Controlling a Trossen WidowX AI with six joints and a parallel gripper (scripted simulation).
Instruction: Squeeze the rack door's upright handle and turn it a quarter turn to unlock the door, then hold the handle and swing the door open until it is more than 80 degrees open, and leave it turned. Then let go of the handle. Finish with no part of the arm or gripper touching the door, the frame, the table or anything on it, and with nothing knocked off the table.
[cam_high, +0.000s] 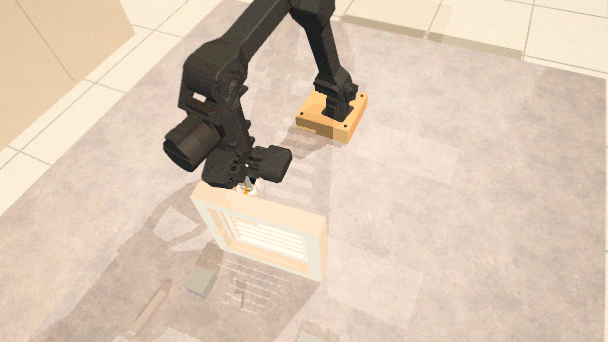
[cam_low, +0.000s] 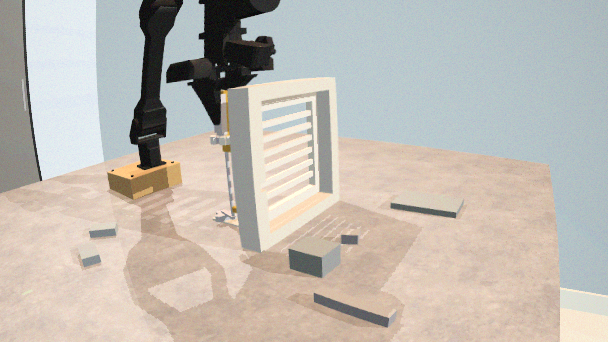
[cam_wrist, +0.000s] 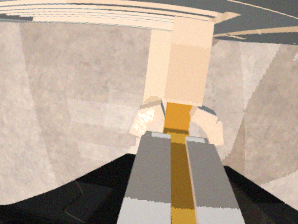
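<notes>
Frame (cam_high: 260, 204) (cam_low: 247, 165) hides one finger's tip in the exterior view; the handle's (cam_wrist: 181, 175) upper end, seemingly, lies cropped below the wrist picture.

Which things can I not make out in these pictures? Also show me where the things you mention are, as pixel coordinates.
- Contact of the hand (cam_high: 250, 184) (cam_low: 221, 121) (cam_wrist: 180, 161) on the handle (cam_high: 247, 188) (cam_low: 224, 107) (cam_wrist: 181, 175): wrist view, handle hides fingertips.
- Upper arm (cam_high: 262, 32) (cam_low: 159, 55): exterior view, cut by top edge.
- Flat grey slab (cam_high: 312, 338) (cam_low: 427, 204): top view, cut by bottom edge.
- Handle's lower end: top view, door frame (cam_high: 260, 202) (cam_low: 250, 170) hides it.
</notes>
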